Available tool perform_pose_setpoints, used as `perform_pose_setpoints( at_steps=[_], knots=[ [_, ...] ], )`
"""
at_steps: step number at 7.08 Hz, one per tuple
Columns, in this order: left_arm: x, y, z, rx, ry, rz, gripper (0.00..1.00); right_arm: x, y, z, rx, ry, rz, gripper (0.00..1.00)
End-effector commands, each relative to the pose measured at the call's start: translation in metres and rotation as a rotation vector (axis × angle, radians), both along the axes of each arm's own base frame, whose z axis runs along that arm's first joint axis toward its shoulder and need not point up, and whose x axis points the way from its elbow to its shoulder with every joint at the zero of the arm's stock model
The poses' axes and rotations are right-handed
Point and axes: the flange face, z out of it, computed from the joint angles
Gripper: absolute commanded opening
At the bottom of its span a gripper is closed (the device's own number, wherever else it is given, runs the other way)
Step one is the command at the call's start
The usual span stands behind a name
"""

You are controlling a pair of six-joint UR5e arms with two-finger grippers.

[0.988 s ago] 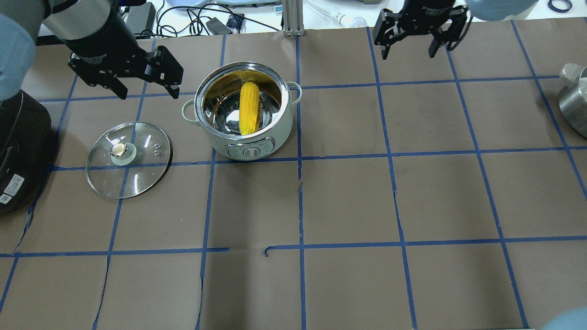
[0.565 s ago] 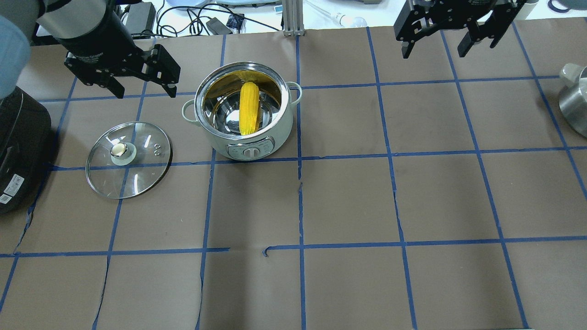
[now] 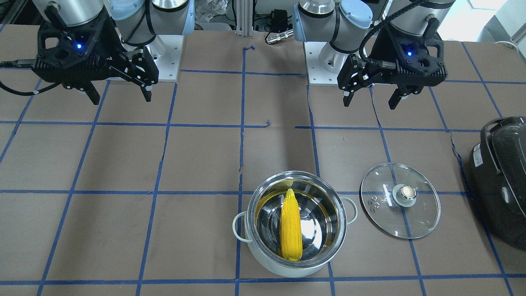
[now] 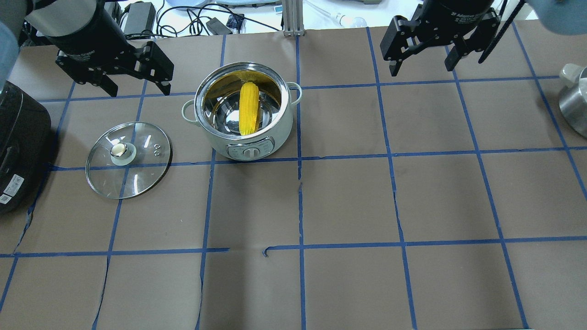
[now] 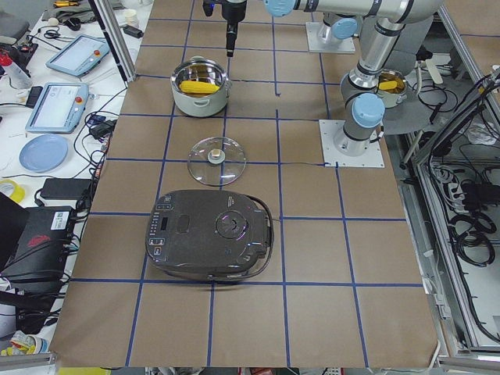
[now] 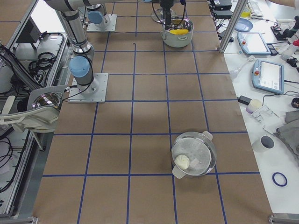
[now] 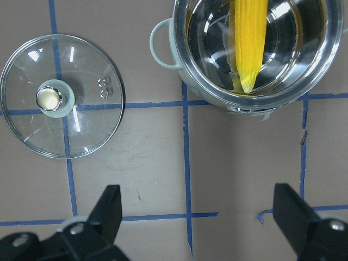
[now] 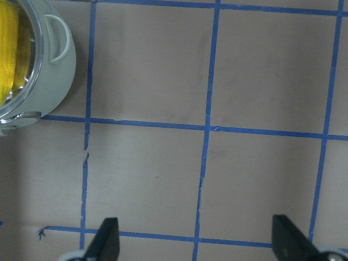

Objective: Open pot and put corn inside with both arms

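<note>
The pot (image 4: 280, 132) stands uncovered on the brown table, left of centre. The corn (image 4: 249, 107) lies inside it, leaning on the wall; it also shows in the front view (image 3: 290, 224) and the left wrist view (image 7: 249, 38). The glass lid (image 4: 137, 176) lies flat on the table to the pot's left, knob up. My left gripper (image 4: 137, 90) is open and empty, raised above the table behind the lid. My right gripper (image 4: 422, 68) is open and empty, raised well to the right of the pot. The right wrist view shows the pot's edge (image 8: 51, 81) and part of the corn.
A big black domed appliance (image 4: 18, 146) stands at the table's left edge, next to the lid. A second steel pot (image 4: 575, 107) stands at the right edge. Cables and devices lie beyond the table's far edge.
My left gripper has drifted up and to the left, away from the pot. My right gripper has shifted to the right and risen a little. Both stay open; pot, corn and lid have not moved.
</note>
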Motion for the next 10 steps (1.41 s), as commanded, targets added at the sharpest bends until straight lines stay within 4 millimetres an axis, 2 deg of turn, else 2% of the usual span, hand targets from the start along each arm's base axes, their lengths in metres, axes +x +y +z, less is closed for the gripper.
perform_pose_setpoints(
  at_steps=[1, 2, 3, 10],
  knots=[
    [-0.0011, 0.0008, -0.0027, 0.006, 0.012, 0.001, 1.00, -0.0056, 0.0021, -0.0052, 0.006, 0.044, 0.029, 0.97],
    [-0.0006, 0.0009, -0.0021, 0.007, 0.007, 0.001, 1.00, -0.0046, -0.0007, -0.0050, -0.007, 0.026, 0.025, 0.96],
    [0.0000, 0.0005, -0.0006, 0.003, 0.009, 0.002, 1.00, 0.0003, -0.0059, -0.0014, -0.056, -0.022, 0.029, 1.00],
    [0.0007, 0.0012, 0.0000, 0.004, 0.001, 0.002, 1.00, -0.0002, -0.0066, -0.0013, -0.063, -0.017, 0.024, 1.00]
  ],
)
